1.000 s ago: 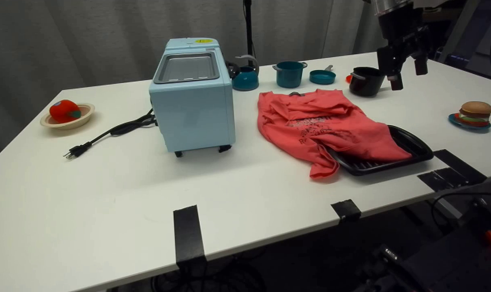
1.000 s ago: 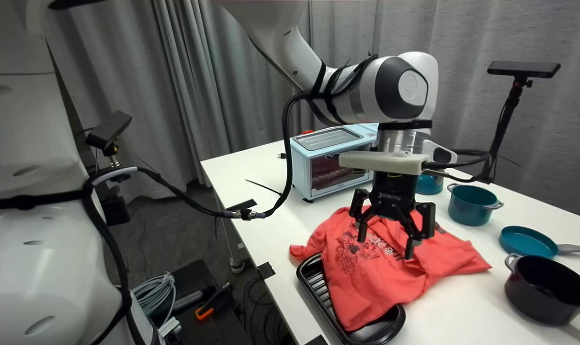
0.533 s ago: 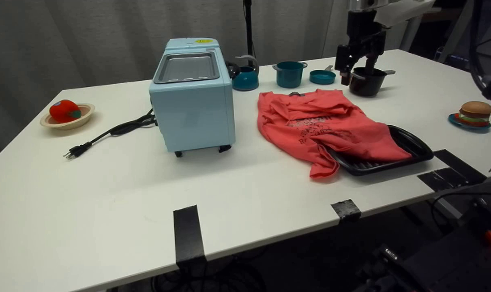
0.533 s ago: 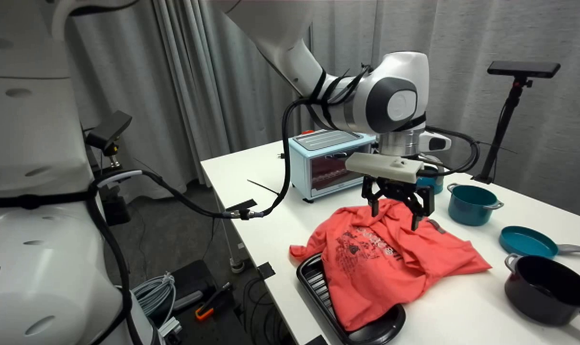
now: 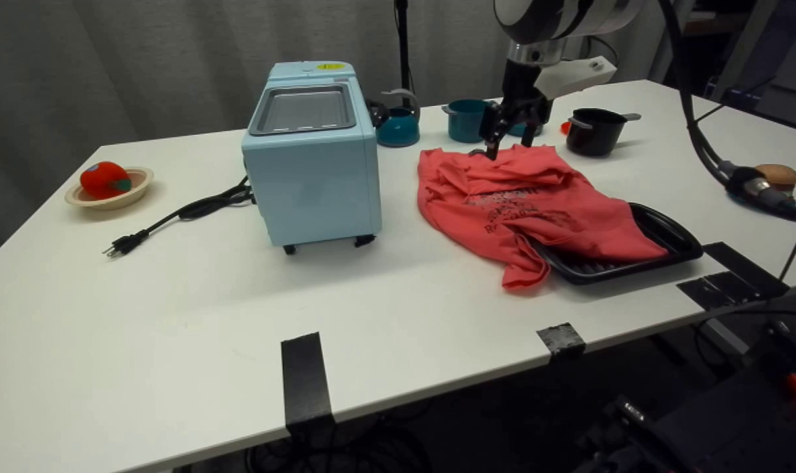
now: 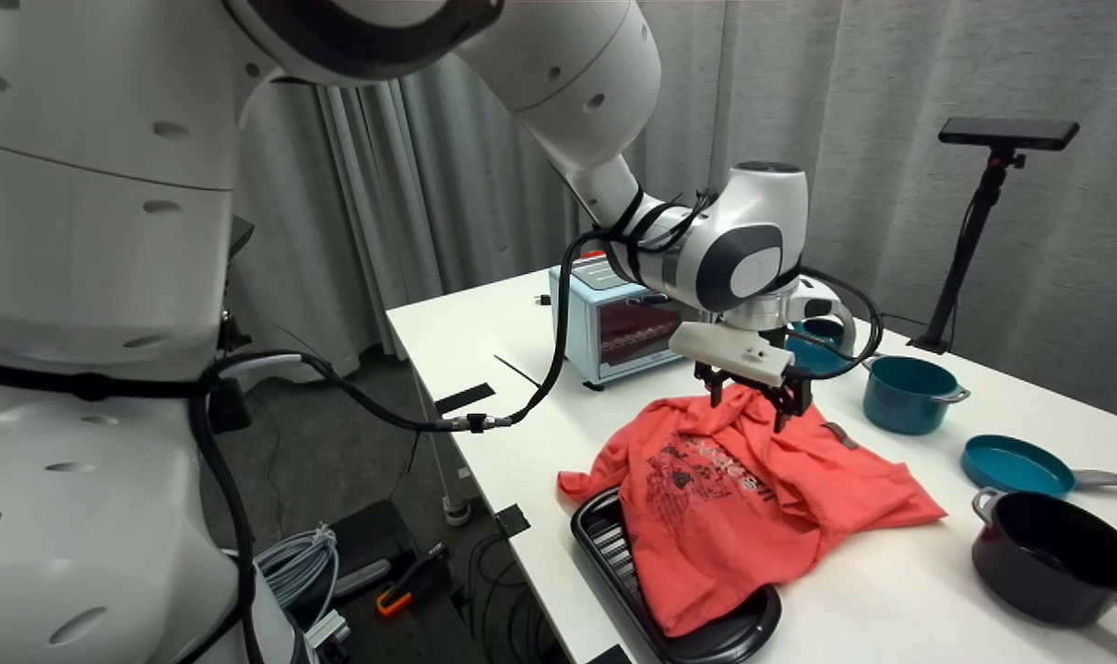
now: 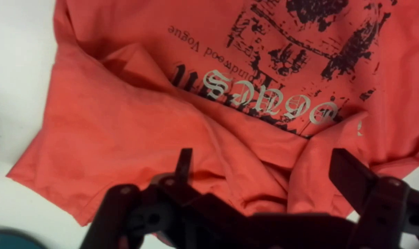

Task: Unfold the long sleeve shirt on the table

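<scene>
Out across the white table (image 5: pixel 174 341), the robot arm (image 6: pixel 558 83) arches overhead, and right beneath it lies the coral-red shirt (image 6: pixel 733 526), print side up, rumpled, a fold lapping over the lettering! Near it but apart stands the blue toaster oven (image 5: pixel 312 184). Under 1 end of the shirt, partly covered, that's a black tray (image 5: pixel 667 233). The gripper (image 7: pixel 264 166) hangs over the bunched side of the shirt, its 2 fingers (image 7: pixel 347 183) spread wide, with nothing in their hold; whether the tips touch the fabric, we can't tell. Off to the side, there's a black pot (image 6: pixel 1056 563), there's a teal pot (image 6: pixel 909 397), and in between them, a teal pan (image 6: pixel 1015 464).
</scene>
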Robot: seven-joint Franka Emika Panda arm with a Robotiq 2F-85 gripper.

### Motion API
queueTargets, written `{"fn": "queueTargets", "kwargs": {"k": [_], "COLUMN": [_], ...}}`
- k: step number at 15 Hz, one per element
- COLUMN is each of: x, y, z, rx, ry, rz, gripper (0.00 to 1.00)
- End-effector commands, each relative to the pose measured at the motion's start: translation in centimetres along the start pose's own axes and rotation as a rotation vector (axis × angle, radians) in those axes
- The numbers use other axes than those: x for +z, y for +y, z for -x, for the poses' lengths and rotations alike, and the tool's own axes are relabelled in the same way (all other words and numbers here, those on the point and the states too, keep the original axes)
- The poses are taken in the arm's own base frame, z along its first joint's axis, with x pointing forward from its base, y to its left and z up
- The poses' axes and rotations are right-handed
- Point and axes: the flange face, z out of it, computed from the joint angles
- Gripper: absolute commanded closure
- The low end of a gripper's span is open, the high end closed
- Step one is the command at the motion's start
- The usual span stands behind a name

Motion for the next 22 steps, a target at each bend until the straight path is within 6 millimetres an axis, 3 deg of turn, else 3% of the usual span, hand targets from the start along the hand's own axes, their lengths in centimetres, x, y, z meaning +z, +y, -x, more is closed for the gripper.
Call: {"fn": "queueTargets", "kwargs": {"k": [1,7,13,14,15,20,21,22], "x": [3.1,6.2,8.3,8.7,9.0,8.5,8.3,8.1], "y": [-1.3,-3.0,-5.1,-5.4,-5.7,-6.2,-6.2,-6.1], "z": [-2.1,-4.9,-5.5,-5.5,-5.4,-6.0,-6.0,-6.2], "rx": [-0.023,-0.061,-0.106,-0.108,-0.114,-0.144,-0.151,-0.155], "ry": [0.041,0.073,0.107,0.111,0.111,0.136,0.138,0.143], "rz": [-0.063,-0.110,-0.122,-0.126,-0.129,-0.119,-0.113,-0.106], "gripper": [0.00,0.00,0.00,0.25,0.26,0.64,0.26,0.27]}}
